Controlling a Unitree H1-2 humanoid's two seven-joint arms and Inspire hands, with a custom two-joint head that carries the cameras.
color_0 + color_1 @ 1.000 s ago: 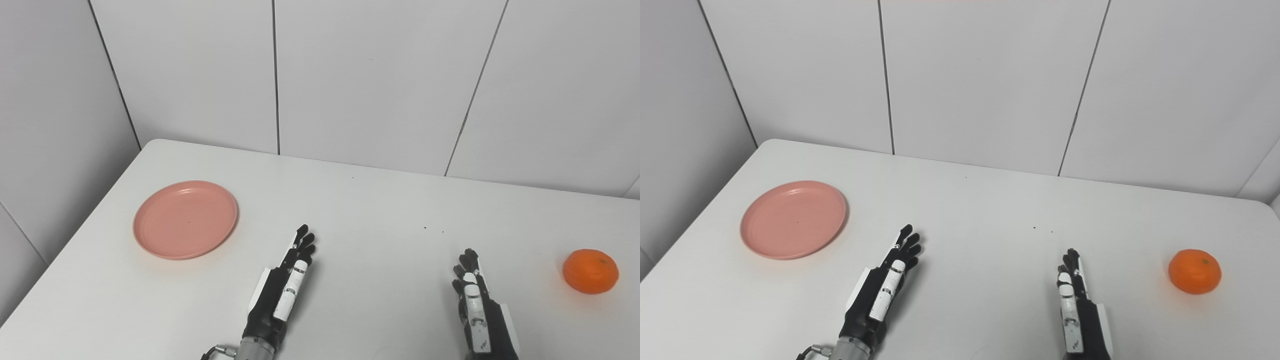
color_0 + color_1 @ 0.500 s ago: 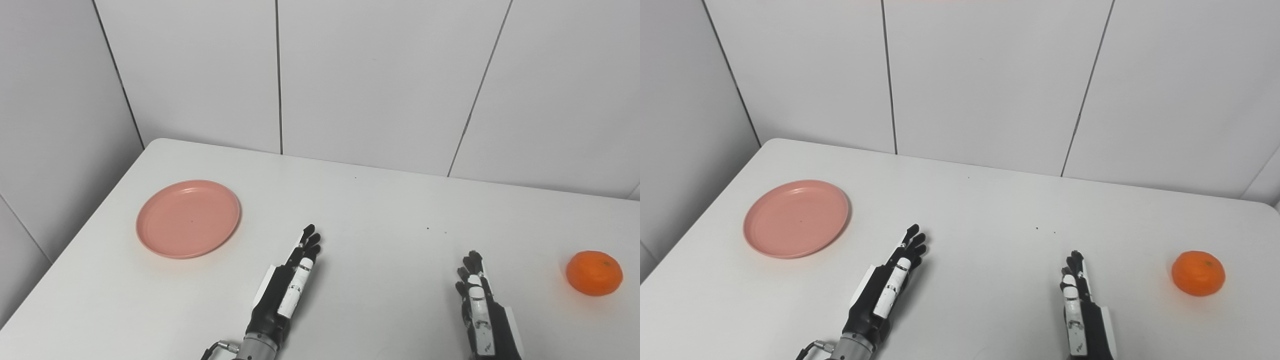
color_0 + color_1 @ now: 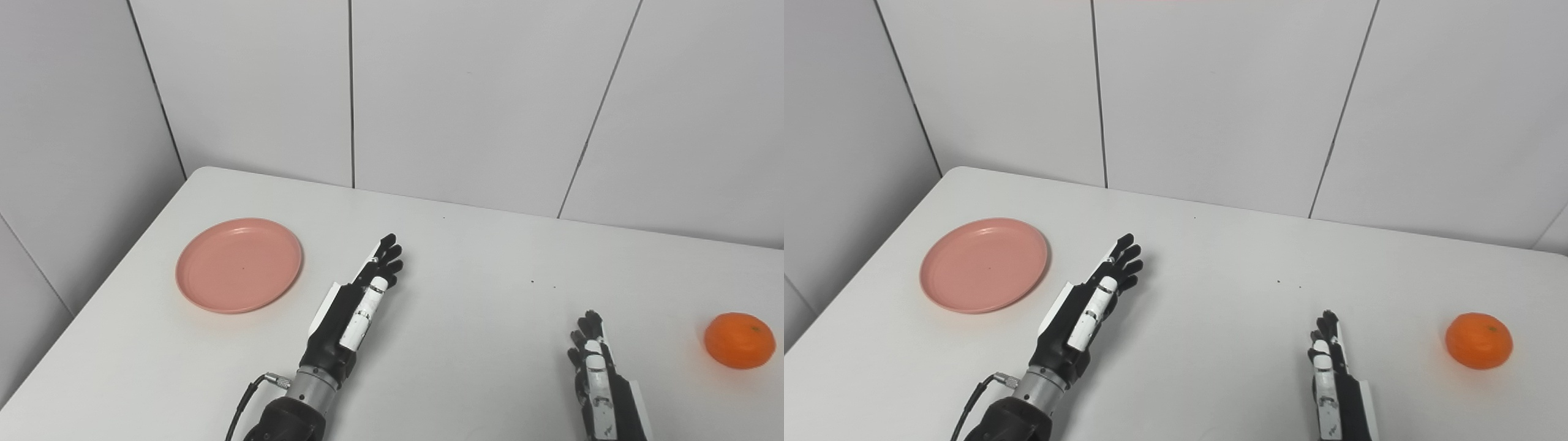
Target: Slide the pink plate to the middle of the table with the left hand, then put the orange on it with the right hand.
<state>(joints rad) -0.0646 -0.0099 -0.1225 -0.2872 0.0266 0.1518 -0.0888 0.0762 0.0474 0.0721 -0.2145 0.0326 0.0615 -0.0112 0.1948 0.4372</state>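
Pink plate (image 3: 239,264) sat at your nine o'clock, orange (image 3: 738,340) at three; left robot hand (image 3: 358,300) and right robot hand (image 3: 597,380) were both released, empty.

Bright even light, soft faint shadows, sharp focus, no glare

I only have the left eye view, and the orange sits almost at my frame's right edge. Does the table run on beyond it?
Observer: Yes. In the right eye view a strip of bare table shows to the right of the orange.
Operator: Does that view show where the table ends on that side?
Observer: Only at the back: the table's rounded far right corner shows there. Level with the orange, the tabletop runs out of the picture.
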